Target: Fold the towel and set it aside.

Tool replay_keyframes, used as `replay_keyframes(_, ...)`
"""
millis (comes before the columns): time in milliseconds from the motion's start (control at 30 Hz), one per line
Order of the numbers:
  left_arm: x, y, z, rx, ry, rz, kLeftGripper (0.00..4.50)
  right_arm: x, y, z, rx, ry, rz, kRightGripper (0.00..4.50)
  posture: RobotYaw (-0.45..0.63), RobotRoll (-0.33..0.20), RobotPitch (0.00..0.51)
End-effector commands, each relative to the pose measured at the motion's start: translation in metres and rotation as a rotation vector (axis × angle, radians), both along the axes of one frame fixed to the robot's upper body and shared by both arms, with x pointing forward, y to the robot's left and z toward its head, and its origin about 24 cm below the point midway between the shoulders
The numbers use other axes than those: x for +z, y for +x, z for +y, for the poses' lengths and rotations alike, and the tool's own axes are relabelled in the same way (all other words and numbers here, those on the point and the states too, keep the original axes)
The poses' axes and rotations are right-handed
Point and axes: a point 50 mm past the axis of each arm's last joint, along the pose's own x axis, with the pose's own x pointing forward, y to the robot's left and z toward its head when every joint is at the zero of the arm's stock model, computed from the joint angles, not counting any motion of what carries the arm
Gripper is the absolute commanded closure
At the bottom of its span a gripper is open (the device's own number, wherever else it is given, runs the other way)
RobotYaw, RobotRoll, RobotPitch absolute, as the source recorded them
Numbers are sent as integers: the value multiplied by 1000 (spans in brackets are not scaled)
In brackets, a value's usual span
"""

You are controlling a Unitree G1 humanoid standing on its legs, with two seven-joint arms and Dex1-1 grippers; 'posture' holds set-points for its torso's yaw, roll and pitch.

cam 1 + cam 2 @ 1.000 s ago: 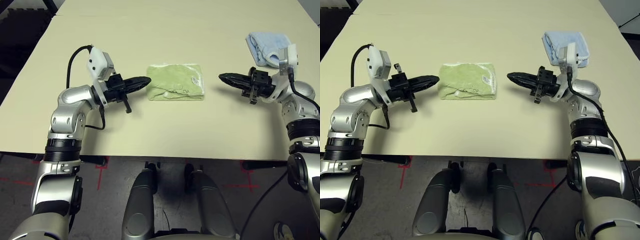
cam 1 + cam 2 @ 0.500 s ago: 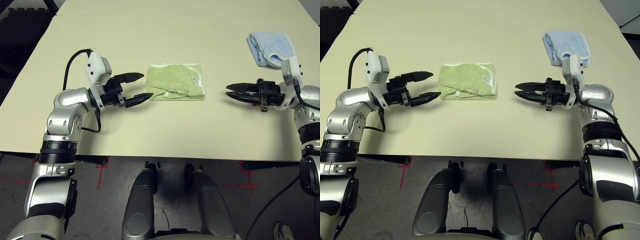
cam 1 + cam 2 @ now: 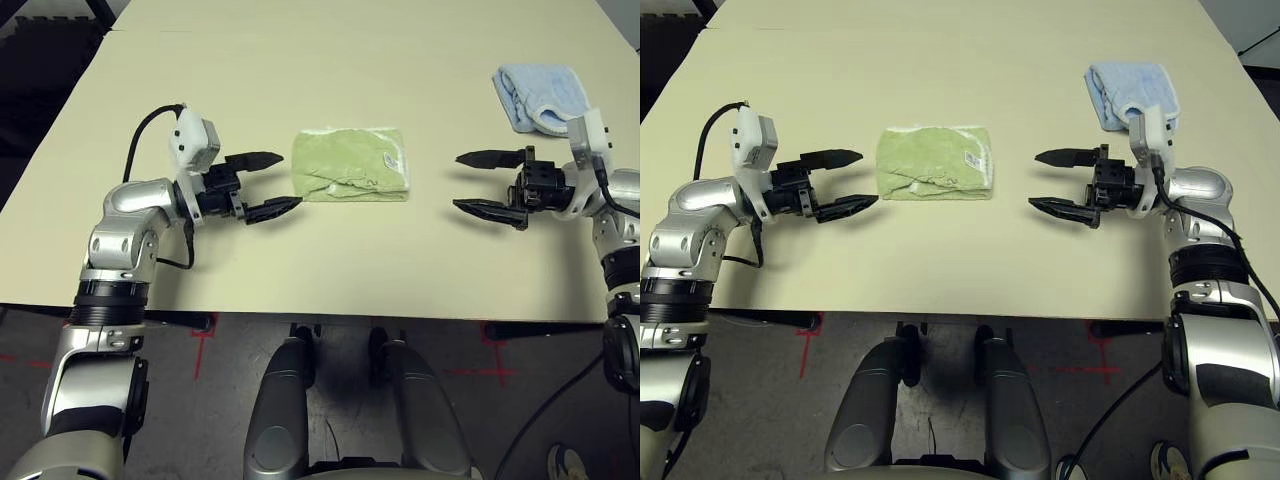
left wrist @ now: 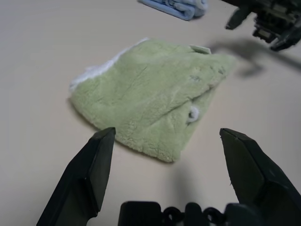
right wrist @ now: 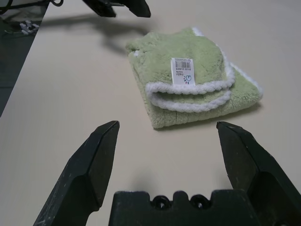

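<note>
At centre of the tabletop (image 3: 330, 250) lies the towel (image 3: 350, 165), folded. Left gripper (image 3: 268, 183) & right gripper (image 3: 478, 182), clenched a sec ago, now gape wide either side, touching nothing. Folding prob. done; setting it aside is left

Towel (image 3: 350, 164) on table (image 3: 300, 60) btwn claws, cloth (image 3: 541, 95) far-right.

Beige table (image 3: 330, 60), red-marked floor (image 3: 200, 345)

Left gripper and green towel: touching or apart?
Apart: the left eye view shows bare table between the open left gripper and the towel.
</note>
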Motion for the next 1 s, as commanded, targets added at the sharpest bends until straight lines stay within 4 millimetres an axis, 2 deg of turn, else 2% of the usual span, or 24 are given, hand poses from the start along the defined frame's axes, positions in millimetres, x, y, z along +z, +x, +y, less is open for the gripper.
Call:
replay_keyframes(33,-8,2,9,73,-134,302,0,-2,-2,0,4,-2,7,24,29,0,251)
replay_keyframes(200,-8,7,8,107,-215,479,0,-1,-1,1,8,-4,2,24,26,0,252)
replay_keyframes(333,-9,13,-3,89,-269,592,0,0,-1,2,10,-7,-1,24,26,0,253)
replay_keyframes(600,-9,21,-26,18,-313,622,0,0,-1,2,11,-13,-7,24,13,0,257)
replay_keyframes(800,-13,22,-37,-14,-270,639,0,2,-2,1,5,-16,-14,24,7,0,257)
replay_keyframes(1000,-9,25,-51,-61,-283,641,0,2,-1,2,8,-12,-16,24,9,0,256)
